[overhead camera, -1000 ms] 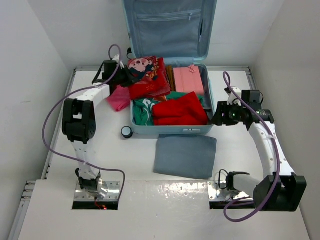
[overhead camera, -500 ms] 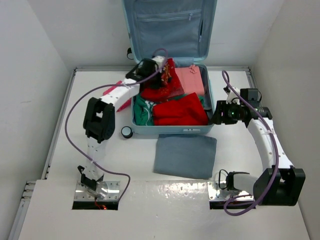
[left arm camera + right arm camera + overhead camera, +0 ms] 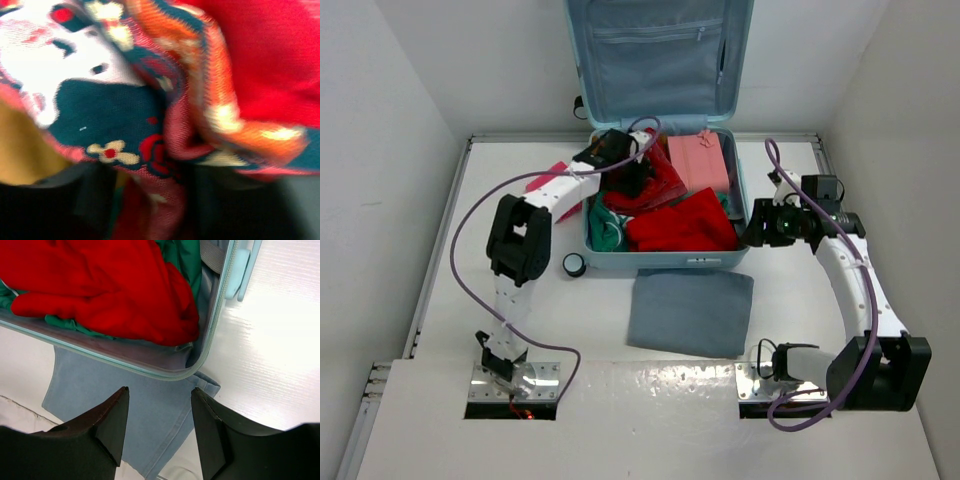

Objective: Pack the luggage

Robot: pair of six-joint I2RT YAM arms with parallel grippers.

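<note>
The left tool [image 3: 623, 168], its fingers opening, had been swung inward over the open luggage [image 3: 665, 262] at the tabletop's [image 3: 590, 310] far middle, bringing the patterned garment [image 3: 115, 100] onto the pile. The right tool [image 3: 157, 427] was held spread and empty; the folded grey cloth [image 3: 690, 310] was judged left to pack.

The left arm [image 3: 515, 240] and right arm [image 3: 855, 285] are built of white links and black joints. A purple cable [image 3: 454, 265] is looped along each. Black wedge-shaped fingers [image 3: 107, 425] are carried by the right claw [image 3: 157, 425].
</note>
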